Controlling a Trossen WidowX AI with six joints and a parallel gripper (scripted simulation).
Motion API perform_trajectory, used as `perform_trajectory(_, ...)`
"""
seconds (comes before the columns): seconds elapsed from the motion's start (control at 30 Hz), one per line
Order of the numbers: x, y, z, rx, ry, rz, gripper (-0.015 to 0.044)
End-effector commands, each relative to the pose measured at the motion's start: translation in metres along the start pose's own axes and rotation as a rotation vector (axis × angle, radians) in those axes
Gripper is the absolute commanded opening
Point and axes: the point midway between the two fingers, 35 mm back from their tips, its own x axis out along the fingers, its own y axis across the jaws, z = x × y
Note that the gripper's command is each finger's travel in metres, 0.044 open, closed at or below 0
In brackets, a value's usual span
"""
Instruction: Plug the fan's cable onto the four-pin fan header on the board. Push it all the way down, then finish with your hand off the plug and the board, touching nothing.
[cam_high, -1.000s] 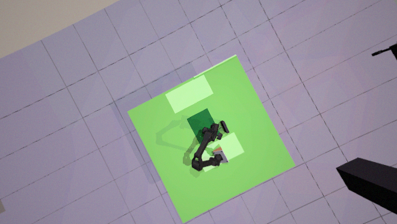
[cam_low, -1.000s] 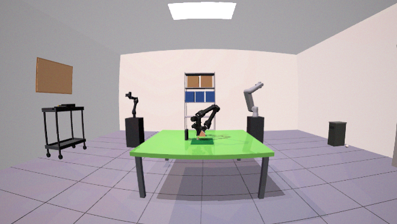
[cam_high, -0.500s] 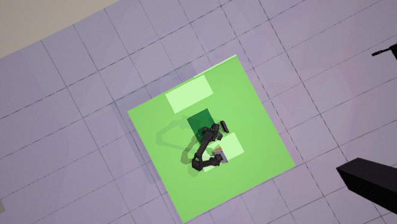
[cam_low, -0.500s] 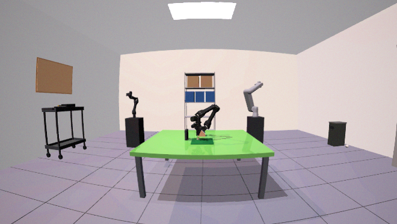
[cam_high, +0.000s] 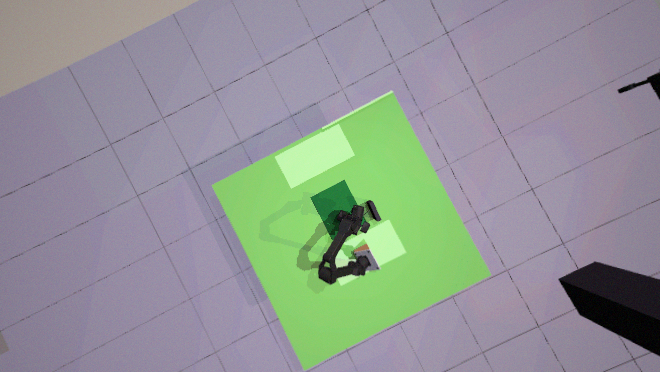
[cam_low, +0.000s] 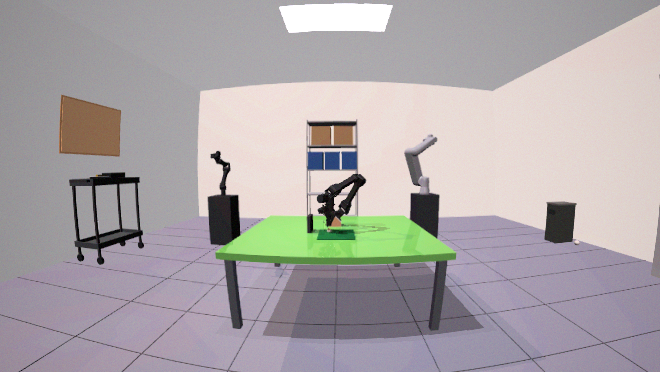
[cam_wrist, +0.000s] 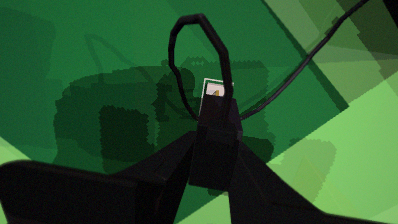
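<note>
The dark green board (cam_high: 330, 197) (cam_low: 336, 235) (cam_wrist: 125, 25) lies flat on the table. In the wrist view, my gripper (cam_wrist: 212, 141) is shut on the black plug (cam_wrist: 213, 167), low over the board. The white fan header (cam_wrist: 215, 88) shows just beyond the plug's far end. The plug covers most of it, with only a little of a pin visible. Whether the plug is above or on the pins cannot be told. The black cable (cam_wrist: 226, 57) rises in a loop from the plug and trails off to the upper right. The fan (cam_high: 373, 211) (cam_low: 310, 223) stands upright as a dark slab beside the board.
The green table (cam_high: 425, 225) (cam_low: 265, 245) bears a grey plate (cam_high: 373, 263) with an orange part (cam_high: 361, 248) near the arm's base. Pale rectangles (cam_high: 315, 156) show on the table top. Other arms on pedestals, a shelf and a trolley stand away from the table.
</note>
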Motion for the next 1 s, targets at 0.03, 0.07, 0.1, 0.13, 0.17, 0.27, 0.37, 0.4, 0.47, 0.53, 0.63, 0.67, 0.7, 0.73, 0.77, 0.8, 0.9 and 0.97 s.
perform_trajectory(0.03, 0.0124, 0.0, -0.0029, 0.005, 0.012, 0.0, 0.0)
perform_trajectory(0.07, 0.0124, 0.0, -0.0029, 0.005, 0.012, 0.0, 0.0)
perform_trajectory(0.1, 0.0124, 0.0, -0.0029, 0.005, 0.012, 0.0, 0.0)
perform_trajectory(0.13, 0.0124, 0.0, -0.0029, 0.005, 0.012, 0.0, 0.0)
perform_trajectory(0.17, 0.0124, 0.0, -0.0029, 0.005, 0.012, 0.0, 0.0)
perform_trajectory(0.27, 0.0124, 0.0, -0.0029, 0.005, 0.012, 0.0, 0.0)
perform_trajectory(0.37, 0.0125, 0.0012, -0.003, 0.004, 0.012, 0.0, 0.0)
perform_trajectory(0.4, 0.0124, 0.0022, -0.0028, 0.003, 0.012, 0.0, 0.0)
perform_trajectory(0.47, 0.0124, 0.0022, -0.0028, 0.003, 0.012, 0.0, 0.0)
perform_trajectory(0.53, 0.0124, 0.0022, -0.0028, 0.003, 0.012, 0.0, 0.0)
perform_trajectory(0.63, 0.0124, 0.0022, -0.0028, 0.003, 0.012, 0.0, 0.0)
perform_trajectory(0.67, 0.0125, 0.0022, -0.0029, 0.003, 0.012, 0.0, 0.0)
perform_trajectory(0.7, 0.0126, 0.0022, -0.0029, 0.003, 0.012, 0.0, 0.0)
perform_trajectory(0.73, 0.0128, 0.0022, -0.0029, 0.003, 0.012, 0.0, 0.0)
perform_trajectory(0.77, 0.013, 0.0022, -0.0029, 0.003, 0.012, 0.0, 0.0)
perform_trajectory(0.8, 0.0132, 0.0022, -0.0029, 0.003, 0.012, 0.0, 0.0)
perform_trajectory(0.9, 0.0139, 0.0022, -0.0029, 0.003, 0.012, 0.0, 0.0)
perform_trajectory(0.97, 0.0144, 0.0021, -0.0029, 0.003, 0.012, 0.0, 0.0)
